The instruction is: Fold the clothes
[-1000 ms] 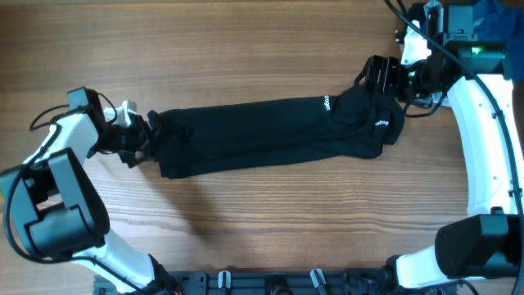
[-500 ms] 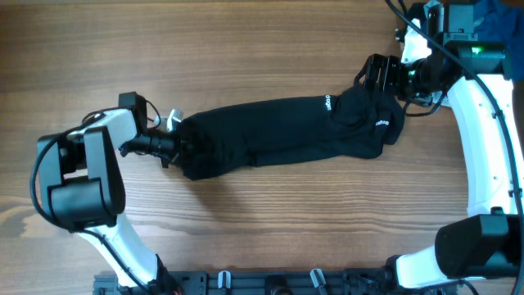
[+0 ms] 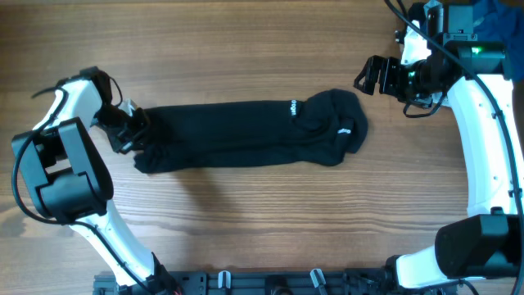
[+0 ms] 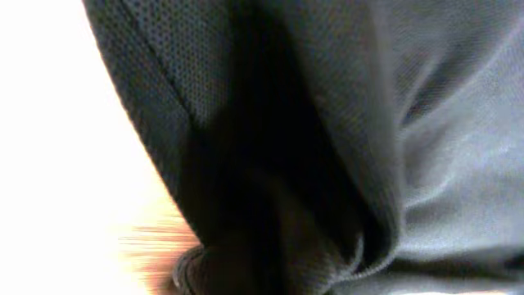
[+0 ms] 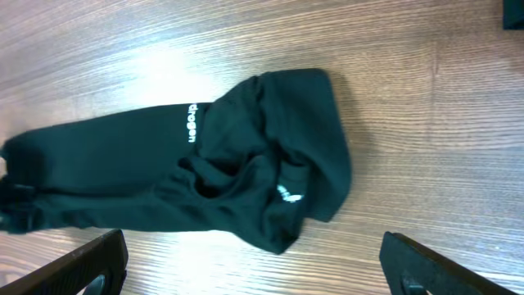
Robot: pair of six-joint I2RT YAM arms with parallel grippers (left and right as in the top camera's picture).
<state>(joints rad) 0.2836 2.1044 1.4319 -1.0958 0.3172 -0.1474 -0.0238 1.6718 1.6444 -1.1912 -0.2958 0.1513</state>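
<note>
A long black garment (image 3: 246, 135) lies across the wooden table, its bunched end with small white lettering toward the right. At its left end, my left gripper (image 3: 135, 131) is shut on the cloth. The left wrist view is filled by dark mesh fabric (image 4: 327, 123) folded over the jaws. My right gripper (image 3: 370, 75) hovers open, up and to the right of the garment, not touching it. From the right wrist the garment (image 5: 205, 176) lies beyond the gripper (image 5: 254, 270), whose fingertips (image 5: 90, 266) are spread wide over bare wood.
A black rail with clips (image 3: 270, 283) runs along the table's front edge. Blue material (image 3: 499, 12) sits at the back right corner behind the right arm. Bare wood (image 3: 246, 49) surrounds the garment.
My left gripper reached into the garment's left end, shut on it and drew it left. The right end slid out from under my open right gripper, which stayed put.
</note>
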